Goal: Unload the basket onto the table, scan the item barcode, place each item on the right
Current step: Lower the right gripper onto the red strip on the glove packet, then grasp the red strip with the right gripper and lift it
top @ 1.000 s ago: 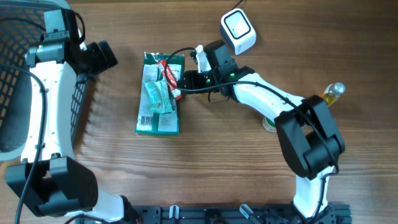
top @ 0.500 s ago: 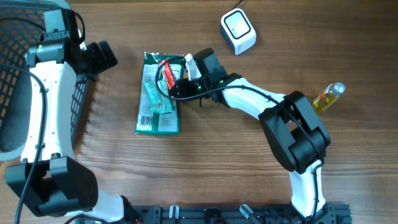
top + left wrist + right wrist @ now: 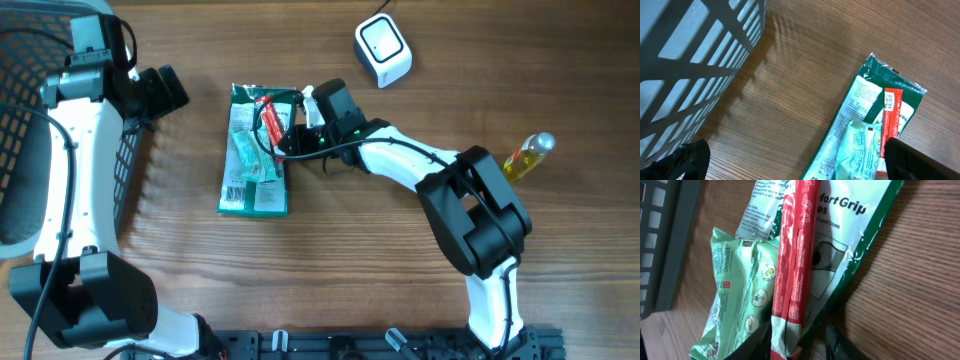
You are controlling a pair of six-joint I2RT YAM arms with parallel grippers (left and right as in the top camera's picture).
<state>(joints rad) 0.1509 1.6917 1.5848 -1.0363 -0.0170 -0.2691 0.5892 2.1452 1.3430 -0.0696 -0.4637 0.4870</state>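
A flat green package (image 3: pixel 255 195) lies on the table with a pale green packet (image 3: pixel 250 155) and a red stick packet (image 3: pixel 270 120) on top. In the right wrist view the red stick packet (image 3: pixel 792 270) runs down between my right gripper's (image 3: pixel 800 347) fingers. The left finger (image 3: pixel 757 345) is against the packet's end and the right finger (image 3: pixel 845 345) stands a little apart from it. The white scanner (image 3: pixel 383 48) sits at the back. My left gripper (image 3: pixel 800 167) hangs wide open and empty, up and left of the green package (image 3: pixel 865 125). I can make out a barcode at the front end of the green package.
A dark mesh basket (image 3: pixel 30 130) takes up the left edge, its wall (image 3: pixel 695 60) close to my left gripper. A yellow bottle (image 3: pixel 527 155) lies at the far right. Bare wood stretches along the front of the table.
My right gripper moved down at the packets' right side. Its jaws narrowed around the red stick packet's end. The left arm stayed still.
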